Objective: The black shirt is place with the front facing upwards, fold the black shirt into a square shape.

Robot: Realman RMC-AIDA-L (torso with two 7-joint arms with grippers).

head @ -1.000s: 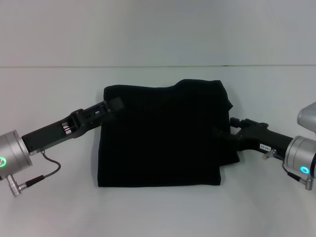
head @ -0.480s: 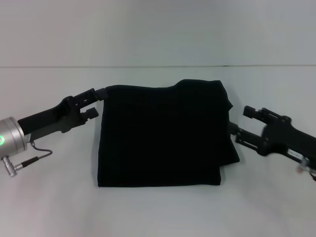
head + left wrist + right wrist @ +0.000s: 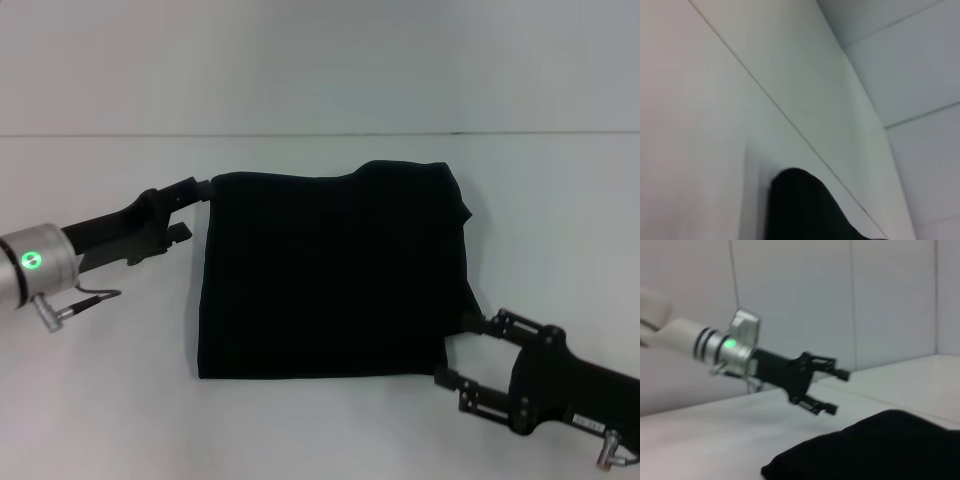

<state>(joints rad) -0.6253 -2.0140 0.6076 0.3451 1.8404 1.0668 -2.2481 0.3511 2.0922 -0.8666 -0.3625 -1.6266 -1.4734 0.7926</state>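
The black shirt [image 3: 330, 275] lies folded square on the desk [image 3: 320, 430] — left gripper [image 3: 194, 209] and right gripper [image 3: 463, 350] flank it, fingers spread, holding nothing.

Bright even overhead light, faint shadows; wrist views soft, blurred.

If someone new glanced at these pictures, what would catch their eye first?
The black shirt, folded into a rough square, dominates the middle of the white table. The left gripper hangs open by its far left corner, not touching it, a green light glowing on its wrist. The right gripper is open at the near right corner.
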